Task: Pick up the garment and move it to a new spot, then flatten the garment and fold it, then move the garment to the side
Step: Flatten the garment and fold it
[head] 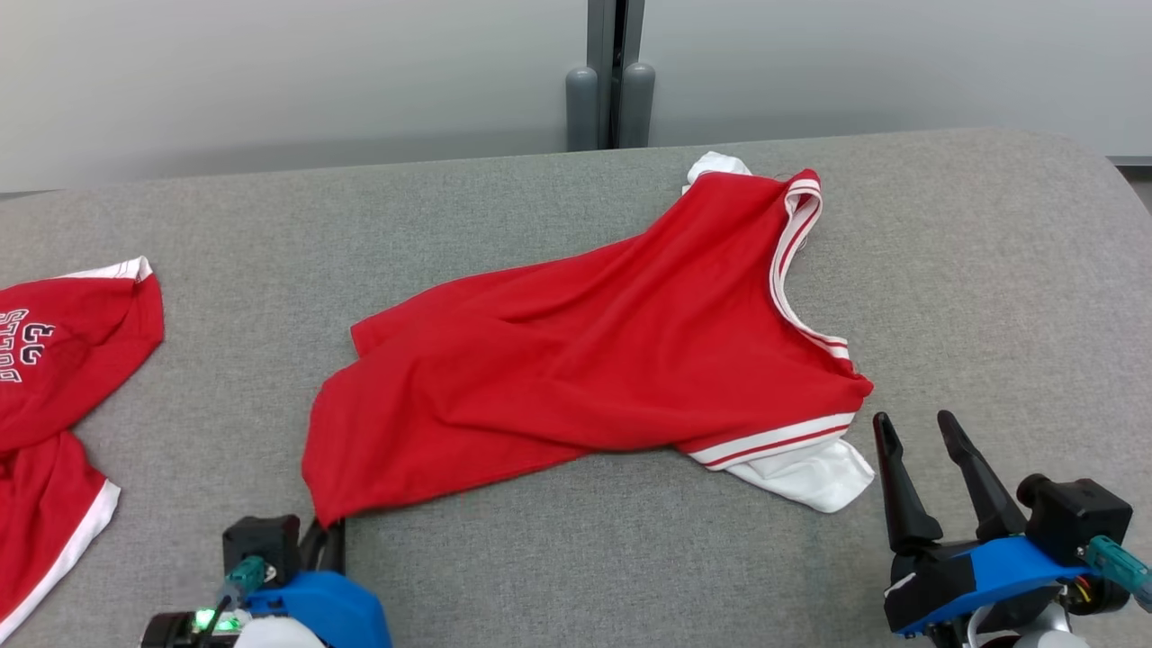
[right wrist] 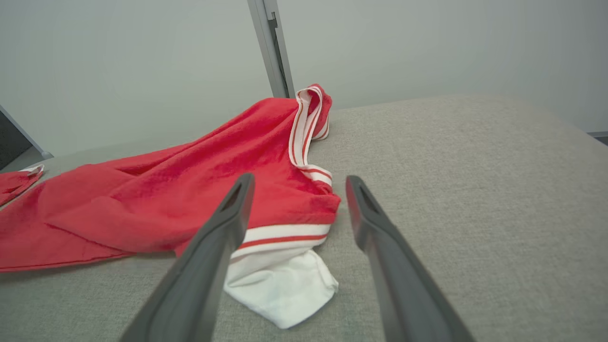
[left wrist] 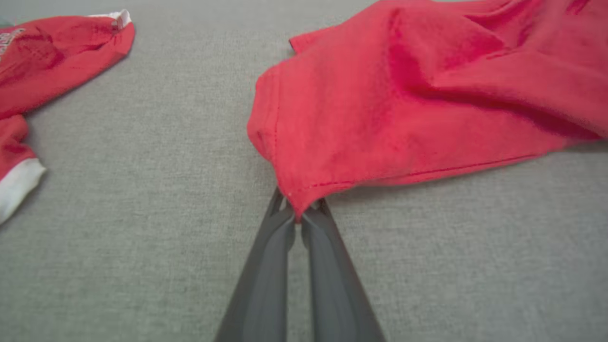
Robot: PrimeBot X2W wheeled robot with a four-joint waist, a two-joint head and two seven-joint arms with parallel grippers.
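A red garment (head: 594,360) with white, red-striped trim and white sleeves lies crumpled across the middle of the grey table. Its lower-left hem corner is pinched by my left gripper (head: 326,526), which is shut on it at the near edge. The left wrist view has the garment (left wrist: 403,104) rising from the gripper (left wrist: 298,213), the two fingers pressed together on the corner. My right gripper (head: 913,430) stands open just right of the white sleeve, holding nothing. In the right wrist view the gripper (right wrist: 299,187) frames the garment (right wrist: 190,190) and its white sleeve (right wrist: 285,285).
A second red shirt (head: 54,378) with white lettering and white trim lies at the table's left edge, also seen as a red shirt (left wrist: 52,57) in the left wrist view. The grey padded table (head: 990,270) ends at a pale wall with a vertical post (head: 612,72).
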